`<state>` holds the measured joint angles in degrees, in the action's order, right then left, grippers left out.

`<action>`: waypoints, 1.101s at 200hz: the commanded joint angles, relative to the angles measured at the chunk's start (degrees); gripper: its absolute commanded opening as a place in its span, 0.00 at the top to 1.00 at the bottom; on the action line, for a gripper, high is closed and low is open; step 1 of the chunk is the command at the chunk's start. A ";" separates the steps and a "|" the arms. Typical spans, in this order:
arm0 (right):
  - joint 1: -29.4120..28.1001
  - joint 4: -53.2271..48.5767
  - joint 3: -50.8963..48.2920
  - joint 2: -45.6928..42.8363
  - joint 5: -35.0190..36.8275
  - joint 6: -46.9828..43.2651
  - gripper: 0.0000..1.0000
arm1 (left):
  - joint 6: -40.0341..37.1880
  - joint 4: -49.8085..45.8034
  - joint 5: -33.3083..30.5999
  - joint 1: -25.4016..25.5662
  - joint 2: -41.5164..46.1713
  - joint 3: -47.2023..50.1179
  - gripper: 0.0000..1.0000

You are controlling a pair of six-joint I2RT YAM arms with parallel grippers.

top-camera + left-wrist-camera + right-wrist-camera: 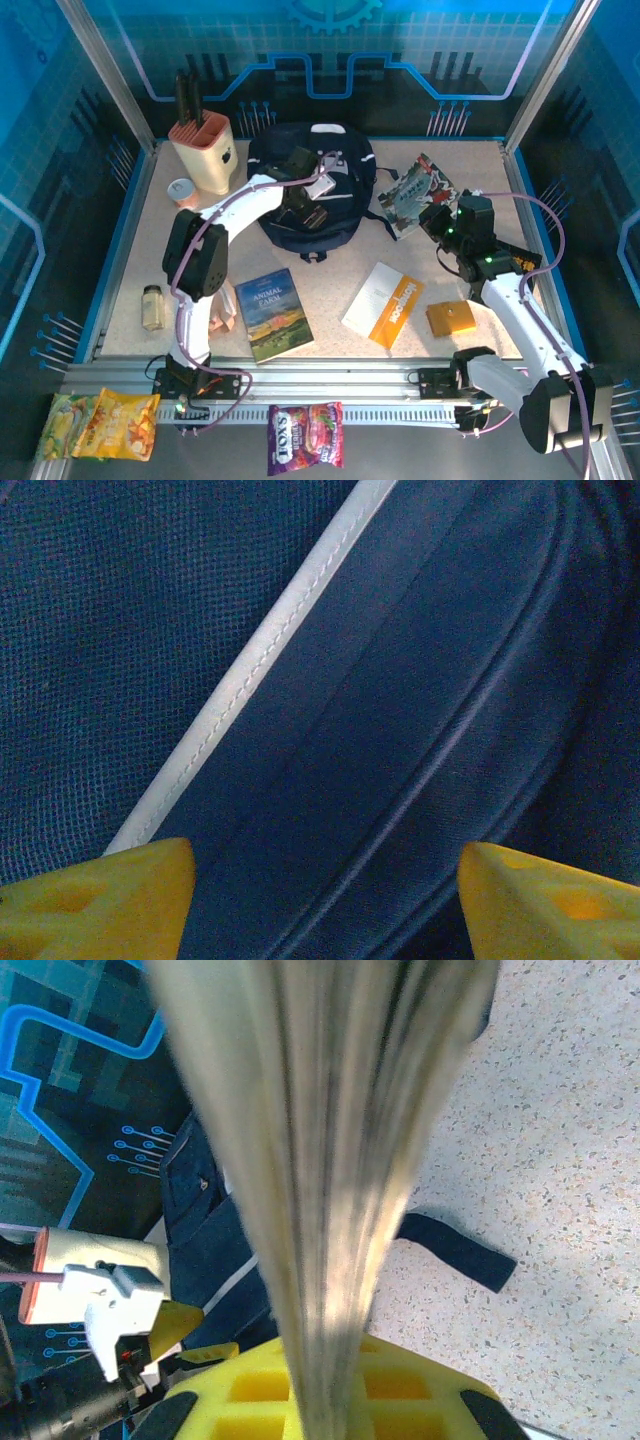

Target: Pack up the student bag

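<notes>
**Supervisor:** How far along is the packing?

**Me:** Early, as I judge it. The student bag (350,170) lies at twelve o'clock on the desk (330,275), far from my bases. I see nothing going into it, and my own left arm covers where its mouth might be, so I cannot tell if it is unzipped or whether anything is inside.

**Supervisor:** What are your grippers doing?

**Me:** My left gripper (308,212) is over the middle of the bag. From its wrist, the fingers stand apart with only navy fabric and the white stripe (260,650) beyond them, so it is open and holds nothing. My right gripper (437,218) is clamped on a colourful magazine (412,190), lifted at three o'clock from the bag, just beside it. From that wrist, the page edges (320,1160) run straight out between my fingers.

**Supervisor:** What is left?

**Me:** Most of it. The magazine has to go in. On the desk there is also the Animal Farm book (275,315) at seven o'clock, a white and orange booklet (383,305) at five o'clock, and a small orange item (452,320) beyond that at four. A small jar (153,307) sits at nine, near the edge. Which of these belong in the bag, I can only guess.

**Supervisor:** And the zip?

**Me:** Probably my left gripper's job: open the bag or hold it open first.
</notes>
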<state>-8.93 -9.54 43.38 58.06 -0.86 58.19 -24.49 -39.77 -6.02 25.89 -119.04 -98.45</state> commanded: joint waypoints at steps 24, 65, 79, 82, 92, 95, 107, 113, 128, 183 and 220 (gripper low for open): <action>0.66 1.74 -0.32 -0.67 -1.01 0.40 1.00 | -7.08 -4.78 -5.16 0.13 -4.79 -4.39 0.33; 0.66 5.76 -2.15 -1.05 -3.22 1.84 1.00 | -9.37 -7.44 -11.29 0.12 -8.66 -9.45 0.44; 0.64 5.76 -2.32 -1.11 -3.19 1.97 1.00 | -9.44 -8.17 -11.48 0.21 -9.25 -10.64 0.50; 0.60 5.81 -2.33 -1.11 -3.18 2.01 1.00 | -9.44 -8.32 -11.52 0.21 -9.27 -10.84 0.51; 0.62 5.63 -2.39 -1.19 -3.14 2.01 1.00 | -9.51 -8.93 -11.09 0.38 -9.46 -11.38 0.54; 0.59 5.60 -2.30 -1.20 -3.03 2.01 1.00 | -9.52 -9.12 -11.04 0.45 -9.53 -11.47 0.55; 0.66 5.42 -2.30 -1.29 -2.76 2.05 1.00 | -9.68 -9.45 -10.96 0.73 -9.49 -11.83 0.63; 0.63 5.37 -2.19 -1.33 -2.70 2.01 1.00 | -9.74 -9.62 -11.11 0.95 -9.46 -11.97 0.66; 0.61 5.15 -2.08 -1.29 -2.48 1.88 1.00 | -9.84 -9.97 -11.35 1.32 -9.41 -12.41 0.73; 0.81 4.02 -2.02 -1.68 -1.79 1.70 1.00 | -9.55 -10.24 -10.03 2.62 -6.57 -13.25 1.00; 1.35 1.20 -1.67 -3.98 0.80 0.05 1.00 | -8.02 -10.02 -8.06 3.01 -2.53 -13.25 1.00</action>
<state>-8.84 -7.38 41.19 56.99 -2.81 59.86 -34.59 -50.19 -15.59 28.51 -127.00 -109.47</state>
